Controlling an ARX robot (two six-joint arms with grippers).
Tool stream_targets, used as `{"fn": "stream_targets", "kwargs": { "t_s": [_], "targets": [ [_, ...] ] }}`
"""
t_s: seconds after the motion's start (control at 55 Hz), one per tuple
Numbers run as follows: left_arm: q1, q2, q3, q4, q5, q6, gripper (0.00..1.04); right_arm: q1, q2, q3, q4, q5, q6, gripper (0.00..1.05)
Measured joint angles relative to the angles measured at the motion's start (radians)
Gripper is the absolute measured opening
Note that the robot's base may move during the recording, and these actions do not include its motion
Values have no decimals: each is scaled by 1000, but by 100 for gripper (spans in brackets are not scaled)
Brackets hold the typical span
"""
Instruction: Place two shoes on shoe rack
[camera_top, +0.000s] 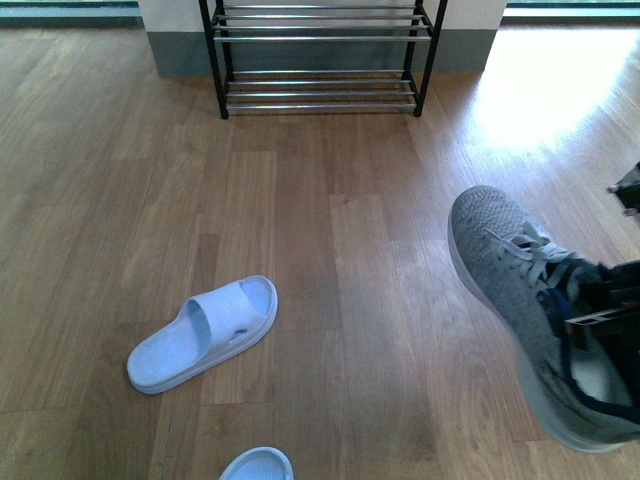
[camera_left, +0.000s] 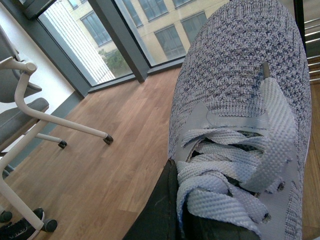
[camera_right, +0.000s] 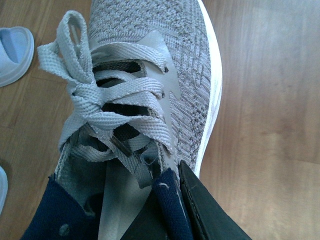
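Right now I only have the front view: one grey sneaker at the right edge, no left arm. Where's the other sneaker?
Observer: The left wrist view shows the second sneaker filling the frame, with the left gripper at its tongue end.
Operator: Is it resting on anything?
Observer: It looks lifted. The wooden floor lies well below its toe, with an office chair off to one side.
Operator: How is my sneaker held?
Observer: In the right wrist view the right gripper pinches the first sneaker at its navy collar, a black finger against the outer side.
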Motion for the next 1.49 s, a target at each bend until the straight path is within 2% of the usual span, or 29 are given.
{"fn": "stream_targets", "kwargs": {
  "t_s": [0.109,0.2,0.309,0.619,0.801,1.019,1.492],
  "targets": [
    [0,0,0,0,0,0,2,14,-275,-83,-141,11,-68,1],
    [0,0,0,0,0,0,2,61,-562,-130,-298,42,-93,1],
    [0,0,0,0,0,0,2,114,-738,-166,-337,84,-100,1],
    [0,0,0,0,0,0,2,278,-942,-272,-294,205,-37,1],
    [0,0,0,0,0,0,2,296,-1020,-281,-285,225,16,1],
    [0,0,0,0,0,0,2,291,-1122,-303,-289,274,11,1],
    [0,0,0,0,-6,0,2,291,-1124,-307,-288,263,8,1]
  ]
}}
